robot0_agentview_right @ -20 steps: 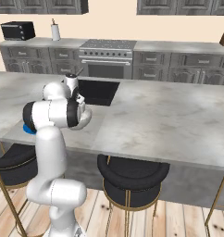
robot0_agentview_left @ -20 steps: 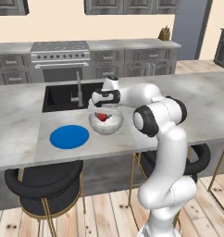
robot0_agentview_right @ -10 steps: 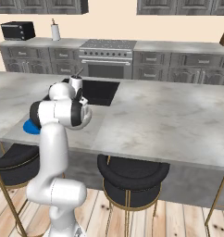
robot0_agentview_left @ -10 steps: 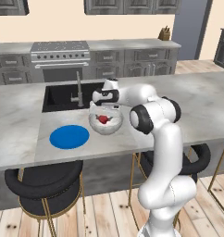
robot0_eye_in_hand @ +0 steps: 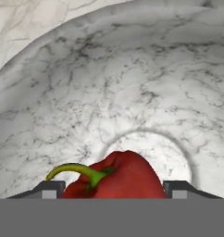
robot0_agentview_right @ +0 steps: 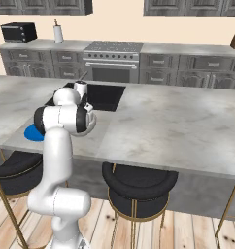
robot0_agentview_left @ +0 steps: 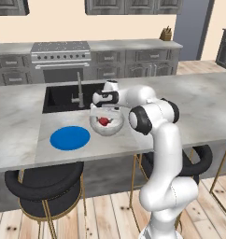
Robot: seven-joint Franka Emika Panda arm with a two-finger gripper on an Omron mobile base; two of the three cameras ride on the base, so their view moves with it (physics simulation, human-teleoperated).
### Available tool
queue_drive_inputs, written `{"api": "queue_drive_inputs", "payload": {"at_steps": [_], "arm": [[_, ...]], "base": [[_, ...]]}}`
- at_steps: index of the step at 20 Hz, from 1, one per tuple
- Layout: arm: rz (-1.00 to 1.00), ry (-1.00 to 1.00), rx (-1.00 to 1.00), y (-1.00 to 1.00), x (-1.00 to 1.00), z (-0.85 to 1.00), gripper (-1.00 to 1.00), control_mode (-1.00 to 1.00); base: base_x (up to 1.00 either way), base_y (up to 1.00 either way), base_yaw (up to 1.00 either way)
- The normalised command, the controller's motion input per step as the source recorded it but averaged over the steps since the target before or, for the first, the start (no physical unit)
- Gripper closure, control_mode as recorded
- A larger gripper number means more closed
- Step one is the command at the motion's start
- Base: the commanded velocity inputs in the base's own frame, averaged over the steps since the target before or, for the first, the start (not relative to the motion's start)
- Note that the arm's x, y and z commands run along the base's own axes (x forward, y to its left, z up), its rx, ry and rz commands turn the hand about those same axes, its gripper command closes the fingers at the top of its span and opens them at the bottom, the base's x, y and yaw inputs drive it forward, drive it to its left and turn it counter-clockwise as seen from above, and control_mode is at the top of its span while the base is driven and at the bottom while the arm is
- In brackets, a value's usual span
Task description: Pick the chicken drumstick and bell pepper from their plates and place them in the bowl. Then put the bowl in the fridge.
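The marble bowl (robot0_agentview_left: pixel 106 127) stands on the island counter, just in front of the sink. The red bell pepper (robot0_eye_in_hand: pixel 116 178) is held between my gripper's fingers, inside the bowl, its green stem pointing left in the hand view; from the left base view it is a red spot (robot0_agentview_left: pixel 103 122). My gripper (robot0_eye_in_hand: pixel 114 189) reaches down into the bowl (robot0_agentview_left: pixel 103 108), closed on the pepper, one fingertip on each side. A blue plate (robot0_agentview_left: pixel 70 138) lies bare to the left of the bowl, and its edge shows behind my arm (robot0_agentview_right: pixel 31 133). The chicken drumstick is out of view.
A black sink (robot0_agentview_left: pixel 70 95) with a faucet (robot0_agentview_left: pixel 79 91) lies right behind the bowl. Bar stools (robot0_agentview_left: pixel 45 184) stand along the island's near edge. A stove and grey cabinets line the back wall. A tall grey-blue unit (robot0_agentview_left: pixel 194 28) at the far right may be the fridge.
The hand has moved down, lowering the held pepper into the bowl. My arm's elbow has shifted a little.
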Motion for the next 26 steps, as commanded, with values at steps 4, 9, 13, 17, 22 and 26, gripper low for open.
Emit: {"api": "queue_drive_inputs", "payload": {"at_steps": [4, 9, 13, 17, 22, 26], "arm": [[0.00, 0.01, 0.00, -0.04, -0.03, -0.06, -1.00, -1.00], [0.00, 0.02, 0.00, -0.03, 0.00, -0.05, -1.00, -1.00], [0.00, 0.01, 0.00, -0.01, 0.00, 0.24, -1.00, -1.00], [0.06, 0.02, 0.00, 0.00, -0.10, 0.75, -1.00, -1.00], [0.13, 0.01, -0.01, -0.01, -0.48, 0.54, -1.00, -1.00], [0.05, -0.01, -0.02, -0.09, -0.75, 0.13, -1.00, -1.00]], "base": [[0.00, 0.00, 0.00], [0.00, 0.00, 0.00], [0.00, 0.00, 0.00], [0.00, 0.00, 0.00], [0.00, 0.00, 0.00], [0.00, 0.00, 0.00]]}}
